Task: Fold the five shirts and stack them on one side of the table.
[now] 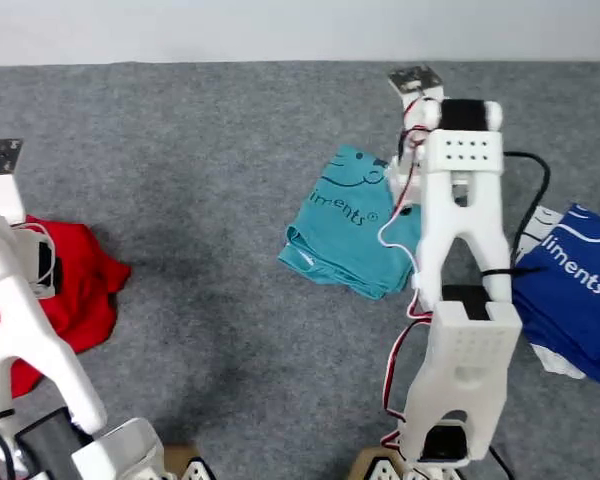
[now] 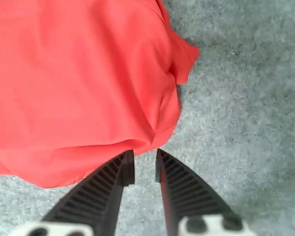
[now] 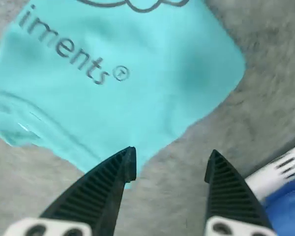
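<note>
A crumpled red shirt (image 1: 75, 290) lies at the table's left edge. My left gripper (image 2: 143, 166) hovers just over the red shirt's (image 2: 78, 83) hem, open only a narrow gap, with nothing between the fingers. A folded teal shirt (image 1: 350, 225) with printed lettering lies right of centre. My right gripper (image 3: 173, 160) hangs above the teal shirt's (image 3: 113, 73) edge, wide open and empty; one fingertip (image 3: 129, 160) overlaps the cloth, the other is over bare table. A folded blue shirt (image 1: 575, 290) lies at the right edge on top of a white one (image 1: 546, 220).
The table (image 1: 210, 150) is covered in grey felt. The left arm (image 1: 25, 340) rises from the front left and the right arm (image 1: 465, 300) from the front middle, partly covering the teal shirt. Bare felt lies between the red and teal shirts.
</note>
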`<control>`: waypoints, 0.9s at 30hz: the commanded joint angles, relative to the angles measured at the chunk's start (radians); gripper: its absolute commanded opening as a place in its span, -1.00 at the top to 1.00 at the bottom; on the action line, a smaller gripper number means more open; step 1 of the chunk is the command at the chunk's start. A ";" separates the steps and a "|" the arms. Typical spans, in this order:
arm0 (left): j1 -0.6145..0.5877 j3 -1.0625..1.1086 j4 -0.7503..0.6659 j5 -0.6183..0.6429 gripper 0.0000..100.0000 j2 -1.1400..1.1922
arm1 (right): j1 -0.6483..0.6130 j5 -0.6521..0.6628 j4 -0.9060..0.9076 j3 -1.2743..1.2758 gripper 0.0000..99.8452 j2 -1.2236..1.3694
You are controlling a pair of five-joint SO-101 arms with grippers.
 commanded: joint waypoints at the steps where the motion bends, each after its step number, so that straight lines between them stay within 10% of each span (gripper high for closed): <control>1: 0.002 -0.004 0.014 0.003 0.83 -0.038 | -0.041 -0.210 0.041 -0.021 0.53 -0.073; 11: 0.002 -0.004 0.023 0.003 0.91 -0.038 | -0.131 -0.431 0.039 0.190 0.57 0.027; 17: 0.002 -0.004 0.025 0.003 0.91 -0.038 | -0.151 -0.423 0.042 0.241 0.98 0.099; 27: 0.002 -0.002 0.025 0.003 0.91 -0.038 | -0.143 -0.331 0.045 0.296 0.98 0.054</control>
